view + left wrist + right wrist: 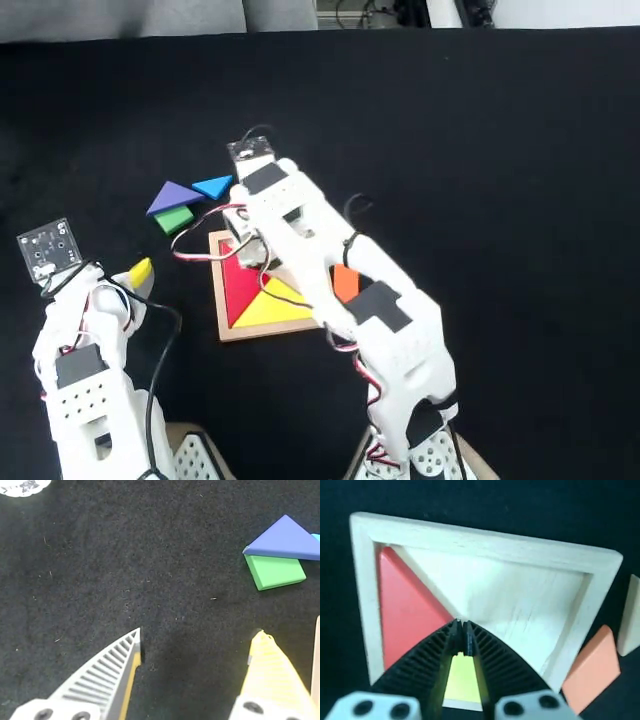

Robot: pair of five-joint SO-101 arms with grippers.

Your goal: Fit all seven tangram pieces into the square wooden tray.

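The square wooden tray (216, 300) (485, 542) holds a red triangle (240, 285) (402, 610) and a yellow triangle (275, 305) (462, 680); the rest of its floor is bare wood. My right gripper (462, 627) hangs shut over the tray's middle, at the seam of those two triangles, with nothing between its fingers. An orange piece (345, 283) (592, 670) lies just outside the tray. A dark blue triangle (172, 196) (285, 540), a light blue triangle (212, 186) and a green piece (175, 218) (275, 572) lie beyond the tray. My left gripper (143, 278) (200, 640) stands open over bare cloth, left of the tray.
Black cloth covers the table (500, 150). A pale piece (631, 617) lies beside the orange one. The right arm (330, 270) stretches over the tray's right half. A white patch (20, 486) lies on the cloth far from the pieces.
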